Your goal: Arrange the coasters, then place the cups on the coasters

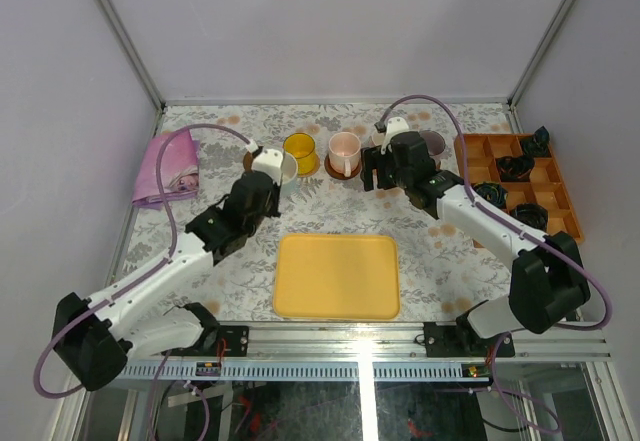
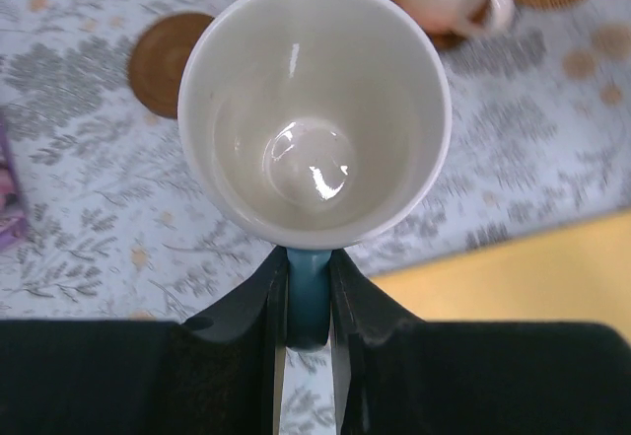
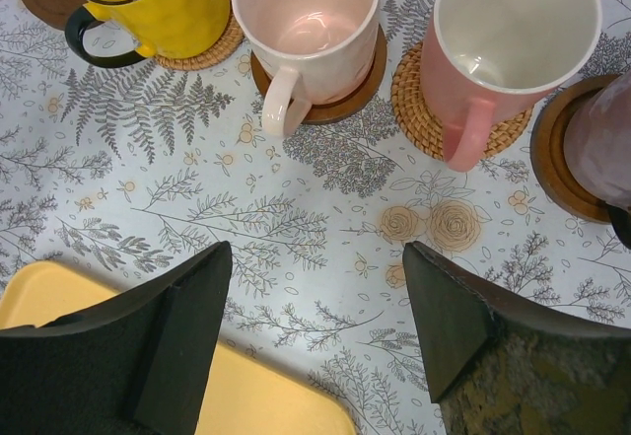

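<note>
My left gripper is shut on the blue handle of a light blue cup with a white inside, held above the table beside a bare dark brown coaster. In the right wrist view a row stands at the back: a yellow cup on a tan coaster, a pale pink cup on a brown coaster, a pink cup on a tan coaster, and a purple-grey cup on a brown coaster. My right gripper hangs open in front of them, holding nothing.
A yellow rectangular tray lies at the near middle of the floral tablecloth. An orange compartment box with dark items stands at the right. A pink cloth lies at the far left.
</note>
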Available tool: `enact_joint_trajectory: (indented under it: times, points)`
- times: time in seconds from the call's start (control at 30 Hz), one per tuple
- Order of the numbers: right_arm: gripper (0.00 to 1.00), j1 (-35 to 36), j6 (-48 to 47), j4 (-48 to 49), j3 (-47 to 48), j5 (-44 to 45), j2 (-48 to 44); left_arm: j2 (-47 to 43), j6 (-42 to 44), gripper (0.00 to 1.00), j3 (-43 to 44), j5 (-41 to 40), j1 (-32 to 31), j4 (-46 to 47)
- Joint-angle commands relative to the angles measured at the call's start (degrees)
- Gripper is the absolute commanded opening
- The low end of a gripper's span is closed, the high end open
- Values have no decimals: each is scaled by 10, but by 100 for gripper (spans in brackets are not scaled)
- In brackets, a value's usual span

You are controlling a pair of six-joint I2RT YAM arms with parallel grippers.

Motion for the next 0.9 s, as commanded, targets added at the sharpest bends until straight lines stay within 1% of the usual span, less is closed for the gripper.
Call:
enact_joint_trajectory:
  times: [0.0,0.2,0.37,0.57,0.87]
  points:
    - [77,-3,-19,34,21,2,3,29,14,16,59,5,74,116]
    - [77,-3,-28,51,39,25,21,83,-9,16,78,64,197,182]
    - [77,-3,-32,63,60,37,36,148,-19,16,95,127,262,227]
    - [78,-3,-40,75,78,57,53,224,-29,17,107,169,297,288]
    - [78,-2,-35,83,90,71,75,317,-26,17,145,189,314,299]
